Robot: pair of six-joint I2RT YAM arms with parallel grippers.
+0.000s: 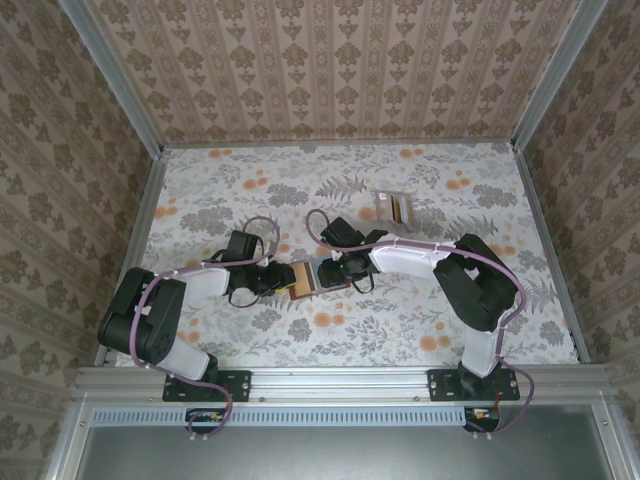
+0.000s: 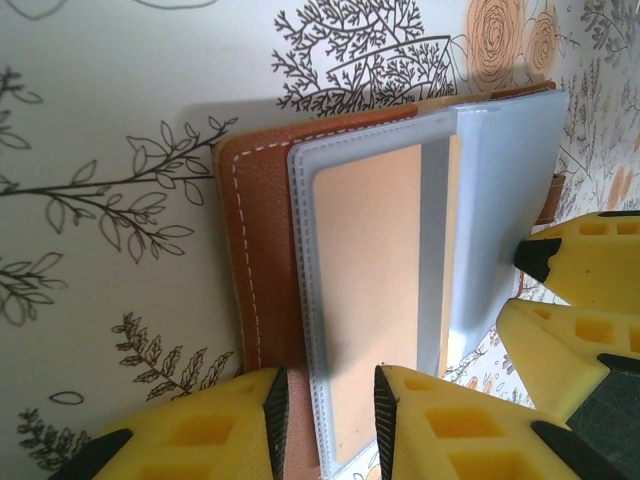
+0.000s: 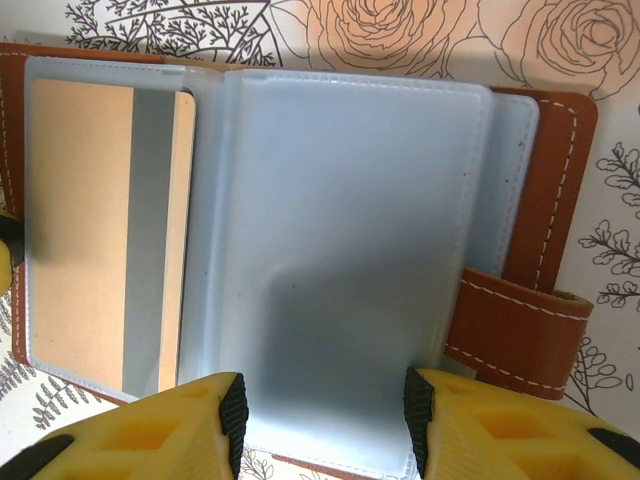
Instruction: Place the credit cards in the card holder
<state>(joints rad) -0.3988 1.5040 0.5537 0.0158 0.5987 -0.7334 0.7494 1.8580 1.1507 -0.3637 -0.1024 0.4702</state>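
Holder (image 1: 308,278) is lying open mid-table, right between the two claws. It's brown leather with white stitching and frosted plastic sleeves inside. The left sleeve has a tan card (image 3: 80,230) tucked in, the next sleeve (image 3: 340,230) is plain blue-grey, and the closing tab (image 3: 515,335) sticks out on the right edge.

Left claw (image 2: 328,420) has its jaws partly apart, tips down on the left cover and the card sleeve, nothing pinched. Right claw (image 3: 322,420) is about half spread, tips on the plain sleeve, which is wider than the gap, so no clamp either. Other cards (image 1: 392,207) stand further back on the right, close together in a clear rack.
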